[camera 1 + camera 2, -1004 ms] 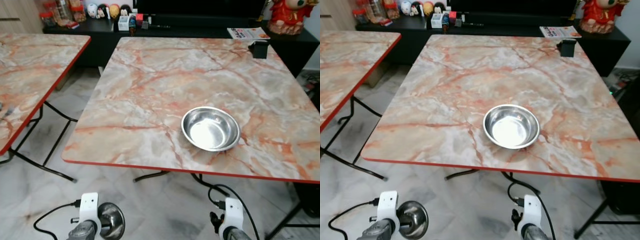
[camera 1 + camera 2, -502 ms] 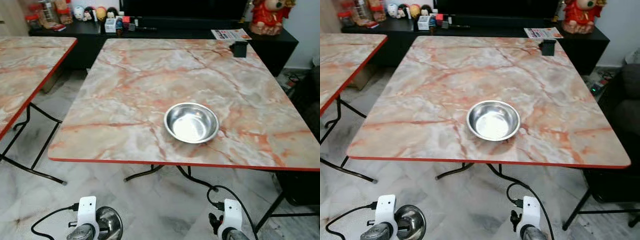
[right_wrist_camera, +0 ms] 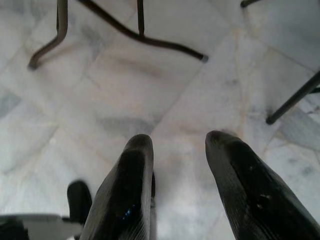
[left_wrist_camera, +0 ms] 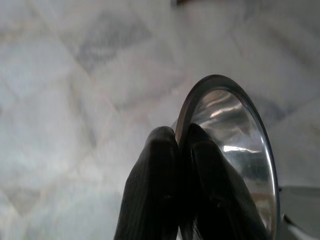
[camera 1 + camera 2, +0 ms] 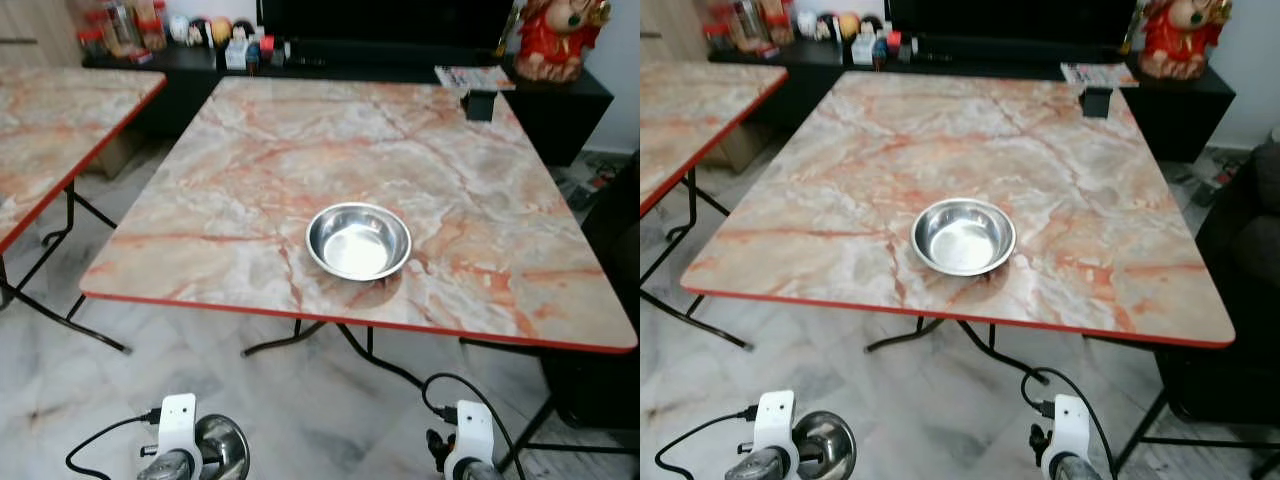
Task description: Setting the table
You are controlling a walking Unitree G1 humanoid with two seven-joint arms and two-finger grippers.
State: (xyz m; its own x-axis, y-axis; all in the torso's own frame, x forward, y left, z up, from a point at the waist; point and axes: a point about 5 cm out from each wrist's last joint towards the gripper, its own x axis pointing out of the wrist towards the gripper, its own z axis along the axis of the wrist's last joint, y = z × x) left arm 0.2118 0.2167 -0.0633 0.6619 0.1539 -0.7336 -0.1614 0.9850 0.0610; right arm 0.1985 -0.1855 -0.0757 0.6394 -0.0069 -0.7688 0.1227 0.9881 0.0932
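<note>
Backing off has brought the whole marble-patterned, red-edged table into sight — its round steel bowl unmoved — while the left gripper pinches a second shiny steel bowl yet to be set down, and the right gripper hangs parted and empty.

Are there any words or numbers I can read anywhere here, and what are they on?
None can be read.
Magazine on the black cabinet: has print, too small and blurred to read.
Small boxes on the cabinet: labels too small to read.
Bowl, table: no text.
</note>
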